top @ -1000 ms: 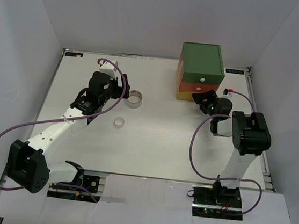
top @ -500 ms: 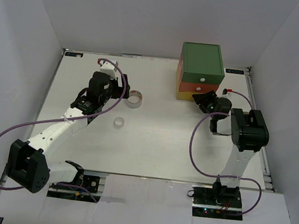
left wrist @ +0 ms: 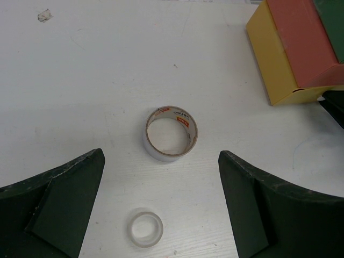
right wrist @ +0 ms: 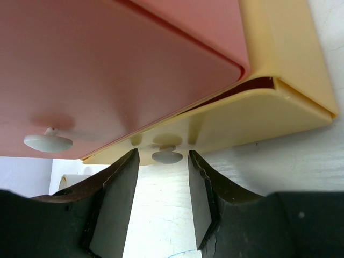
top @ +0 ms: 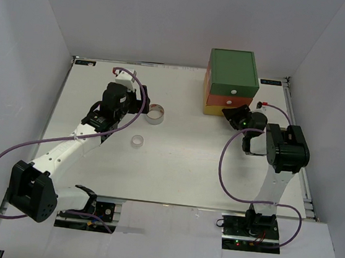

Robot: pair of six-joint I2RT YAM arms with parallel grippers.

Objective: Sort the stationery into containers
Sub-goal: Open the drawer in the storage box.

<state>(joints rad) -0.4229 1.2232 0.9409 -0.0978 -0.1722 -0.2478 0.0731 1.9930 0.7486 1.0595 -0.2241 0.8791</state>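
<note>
Right gripper (right wrist: pixel 162 156) edged toward yellow drawer (right wrist: pixel 258 115); two tape rolls (left wrist: pixel 171 133) (left wrist: pixel 145 228).

The top drawer (top: pixel 232 67) is dark green, the middle drawer (right wrist: pixel 107 64) salmon-orange and the bottom drawer (right wrist: pixel 258 113) pale yellow, each with an off-white knob (right wrist: pixel 167 157). The larger tape roll (left wrist: pixel 161 156) is whitish-grey outside, its brown core printed with red marks. The smaller roll (left wrist: pixel 132 230) is cloudy, translucent white. The table (left wrist: pixel 80 80) is plain white; the arm cables (top: pixel 220 165) are purple.

White table (top: pixel 180 167) w/ plain white walls (top: pixel 148 14).
</note>
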